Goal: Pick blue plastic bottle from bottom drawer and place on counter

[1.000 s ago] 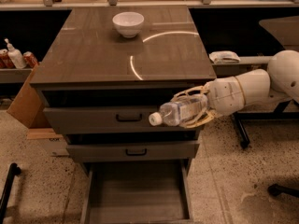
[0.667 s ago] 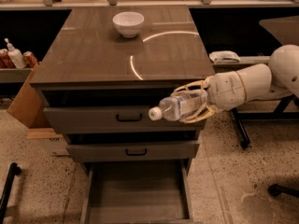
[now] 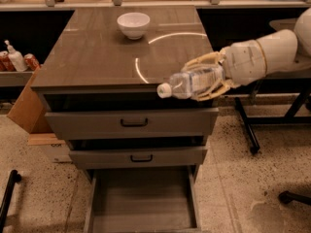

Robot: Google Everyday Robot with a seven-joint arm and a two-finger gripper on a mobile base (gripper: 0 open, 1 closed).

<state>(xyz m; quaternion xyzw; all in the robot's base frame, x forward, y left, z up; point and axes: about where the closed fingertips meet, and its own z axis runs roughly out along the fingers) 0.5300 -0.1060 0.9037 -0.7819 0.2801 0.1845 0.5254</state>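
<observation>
The arm (image 3: 265, 50) reaches in from the right, and its gripper (image 3: 195, 82) is closed around the plastic bottle (image 3: 181, 85). One pale finger runs over the bottle and the other under it. The bottle lies on its side in the air with its white cap pointing left, level with the front right edge of the worktop (image 3: 97, 52). Far below it, the bottom drawer (image 3: 143, 198) stands pulled out. A white bowl (image 3: 133, 24) sits towards the back of the worktop, well apart from the bottle.
</observation>
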